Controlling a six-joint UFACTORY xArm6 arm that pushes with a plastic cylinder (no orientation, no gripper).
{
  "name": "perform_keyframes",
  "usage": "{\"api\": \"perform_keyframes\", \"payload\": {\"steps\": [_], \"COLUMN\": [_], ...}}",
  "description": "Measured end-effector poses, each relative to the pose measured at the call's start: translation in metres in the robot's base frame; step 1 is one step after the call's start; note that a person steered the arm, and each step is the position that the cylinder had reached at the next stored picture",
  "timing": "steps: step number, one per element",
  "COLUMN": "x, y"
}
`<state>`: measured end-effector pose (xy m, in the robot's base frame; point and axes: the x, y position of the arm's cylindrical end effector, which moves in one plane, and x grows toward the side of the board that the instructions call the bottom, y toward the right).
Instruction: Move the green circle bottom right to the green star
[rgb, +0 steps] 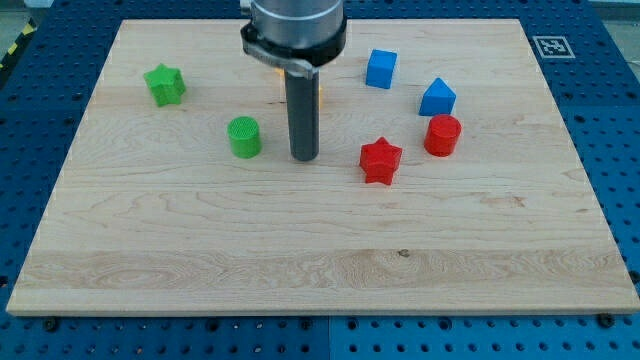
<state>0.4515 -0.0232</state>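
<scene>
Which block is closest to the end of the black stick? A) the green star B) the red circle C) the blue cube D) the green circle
D: my tip sits just to the view's right of the green circle, with a small gap between them; the green star, blue cube and red circle all lie farther off.
</scene>
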Motion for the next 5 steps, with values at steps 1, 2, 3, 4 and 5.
{"api": "perform_keyframes", "payload": {"steps": [1, 2, 3, 4, 5], "x": [0.000, -0.006, -0.008, -0.009, -0.014], "y": [0.000, -0.025, -0.062, -0.089, -0.106]}}
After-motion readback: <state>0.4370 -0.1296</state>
